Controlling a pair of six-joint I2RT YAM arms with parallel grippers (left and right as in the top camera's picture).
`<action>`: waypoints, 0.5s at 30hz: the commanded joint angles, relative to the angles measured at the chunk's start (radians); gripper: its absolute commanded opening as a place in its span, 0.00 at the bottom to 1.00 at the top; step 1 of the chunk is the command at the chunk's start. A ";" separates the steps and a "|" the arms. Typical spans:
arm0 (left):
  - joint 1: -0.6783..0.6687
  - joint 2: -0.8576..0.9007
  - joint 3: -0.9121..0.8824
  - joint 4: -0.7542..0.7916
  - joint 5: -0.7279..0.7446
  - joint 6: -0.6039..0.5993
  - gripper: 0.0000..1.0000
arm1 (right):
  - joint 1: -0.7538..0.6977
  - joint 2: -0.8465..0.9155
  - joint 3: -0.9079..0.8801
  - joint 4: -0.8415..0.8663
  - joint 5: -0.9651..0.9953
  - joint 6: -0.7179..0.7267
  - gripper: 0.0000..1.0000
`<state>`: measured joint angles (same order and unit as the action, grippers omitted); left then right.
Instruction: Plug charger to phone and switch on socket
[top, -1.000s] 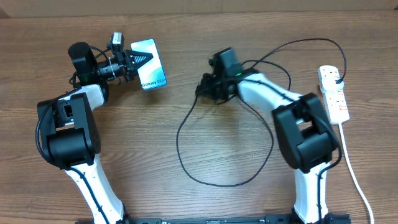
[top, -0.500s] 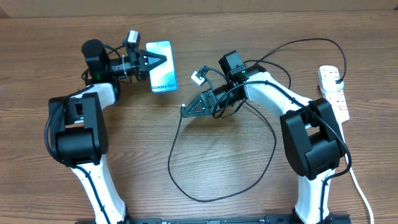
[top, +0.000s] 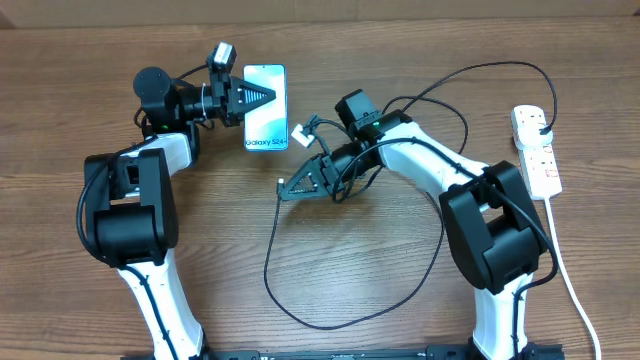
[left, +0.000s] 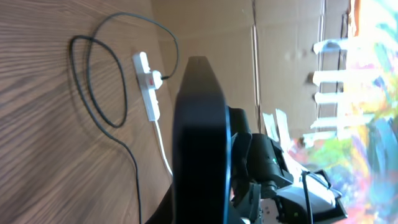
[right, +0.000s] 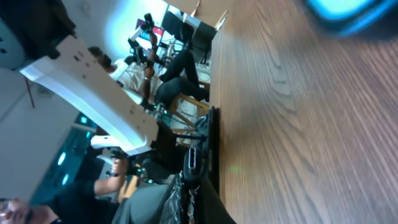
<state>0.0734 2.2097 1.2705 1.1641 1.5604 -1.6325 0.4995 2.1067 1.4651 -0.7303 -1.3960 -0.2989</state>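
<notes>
On the wooden table (top: 60, 300), the left tool (top: 264, 97) clamps the one phone (top: 266, 125) at the far side, the right tool (top: 284, 188) pinches the single charger (top: 266, 268) by its tip nearby, and one socket (top: 536, 150) lies far right.

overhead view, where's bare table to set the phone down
Bare wood between the left arm and the charger loop, and inside that loop. Crowded: between the phone and right arm, and by the socket with its white cord.
</notes>
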 joint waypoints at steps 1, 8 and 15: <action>-0.030 -0.016 0.008 0.051 0.020 -0.127 0.04 | 0.009 -0.030 -0.006 0.071 0.050 0.143 0.04; -0.046 -0.016 0.008 0.052 0.020 -0.126 0.04 | -0.007 -0.030 -0.006 0.146 0.051 0.220 0.04; -0.018 -0.016 0.008 0.052 0.020 -0.110 0.05 | -0.063 -0.030 -0.006 0.098 0.290 0.304 0.31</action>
<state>0.0521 2.2097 1.2705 1.2049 1.5631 -1.7367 0.4652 2.1063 1.4631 -0.6182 -1.2747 -0.0628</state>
